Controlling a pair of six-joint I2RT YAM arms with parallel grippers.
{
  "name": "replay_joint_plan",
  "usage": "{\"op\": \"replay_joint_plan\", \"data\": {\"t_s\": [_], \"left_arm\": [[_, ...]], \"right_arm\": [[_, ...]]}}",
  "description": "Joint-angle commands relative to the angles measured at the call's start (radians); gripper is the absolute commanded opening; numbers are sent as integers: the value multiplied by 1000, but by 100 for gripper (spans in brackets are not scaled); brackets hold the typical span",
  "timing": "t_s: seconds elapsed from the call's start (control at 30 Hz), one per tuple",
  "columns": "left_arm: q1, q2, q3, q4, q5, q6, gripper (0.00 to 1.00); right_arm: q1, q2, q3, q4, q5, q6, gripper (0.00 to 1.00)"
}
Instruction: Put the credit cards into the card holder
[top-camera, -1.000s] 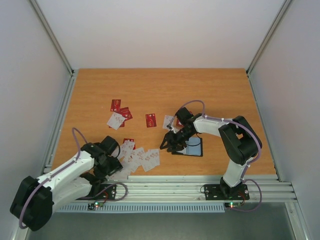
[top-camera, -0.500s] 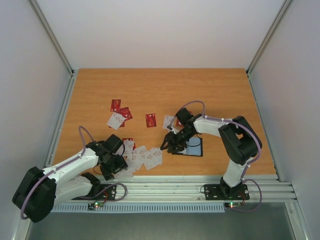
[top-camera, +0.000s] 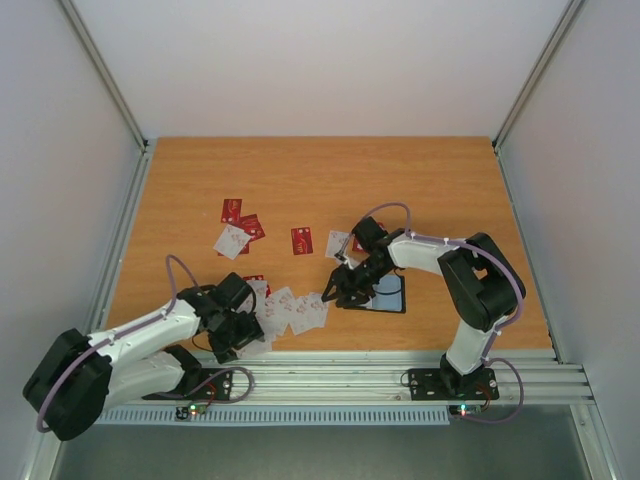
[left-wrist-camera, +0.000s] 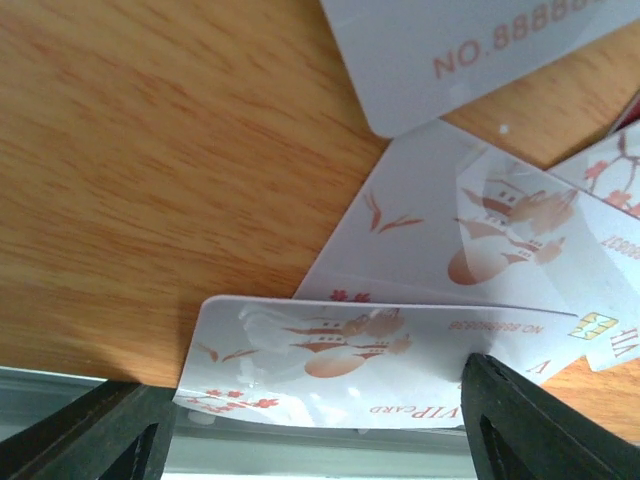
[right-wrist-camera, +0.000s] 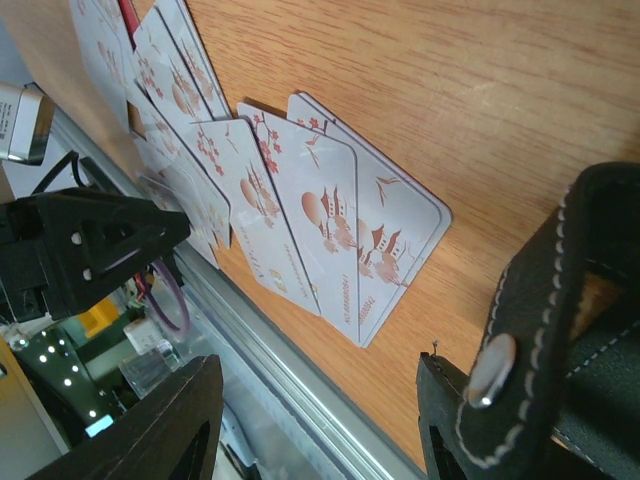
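Several white credit cards (top-camera: 295, 312) lie fanned near the table's front edge, and red ones (top-camera: 240, 222) lie farther back. My left gripper (top-camera: 240, 330) is low at the fan's left end, jaws open. One white card (left-wrist-camera: 340, 360) lies across the gap between its fingers (left-wrist-camera: 100, 430), its lower edge over the front rail and its right end under the right finger. The black card holder (top-camera: 390, 295) lies open, pale inside up. My right gripper (top-camera: 338, 290) is open and empty at its left edge. Its right finger touches the snap flap (right-wrist-camera: 560, 300), with white cards (right-wrist-camera: 340, 230) ahead.
A metal rail (top-camera: 400, 360) runs along the front edge just below the cards. A single red card (top-camera: 302, 240) lies mid-table, and another card (top-camera: 340, 242) sits behind the right arm's wrist. My left gripper (right-wrist-camera: 90, 250) shows in the right wrist view.
My left gripper has moved right along the front edge into the fan of white cards, and the fan has shifted slightly right. The right gripper has barely moved.
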Motion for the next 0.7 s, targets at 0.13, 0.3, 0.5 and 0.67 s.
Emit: {"op": "replay_joint_plan", "data": {"t_s": [0.13,0.3,0.5,0.67], "left_arm": [[-23,-27,-131,117,-113,-67,78],[-26,-62,-127,108,-125,-50,79],[-26,-129,-95,32,-152,-22,75],[-27,-169,-108,25,-156,-22,71]], "right_arm": [[6,-28,-20,6,-5,-6,54],[6,-35,-13,0,-1,-2,54],[7,-44,-14,-3,6,3,54],[7,-47,-22,8,7,13,54]]}}
